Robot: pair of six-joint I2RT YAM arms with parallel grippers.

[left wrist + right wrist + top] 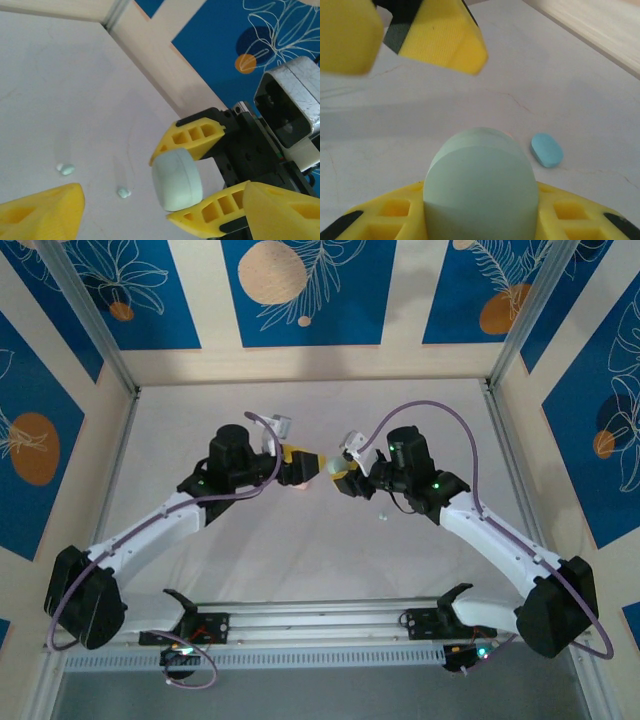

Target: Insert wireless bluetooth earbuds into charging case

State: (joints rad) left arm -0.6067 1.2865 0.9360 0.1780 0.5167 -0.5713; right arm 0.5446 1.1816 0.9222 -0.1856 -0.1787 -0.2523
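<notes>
The left gripper (303,468) and the right gripper (342,480) met nose to nose above the middle of the table (300,570), the left one on the left and the right one close beside it on the right. The charging case (177,180) sat between the right gripper's fingers (192,137), clear of the table, just ahead of the left gripper's spread fingers (445,40) and apart from them. On the table below lay an earbud (65,169) and, near it, a second earbud (123,192), both off to one side of the held case, while a second case (547,149) lay on the table beyond it
</notes>
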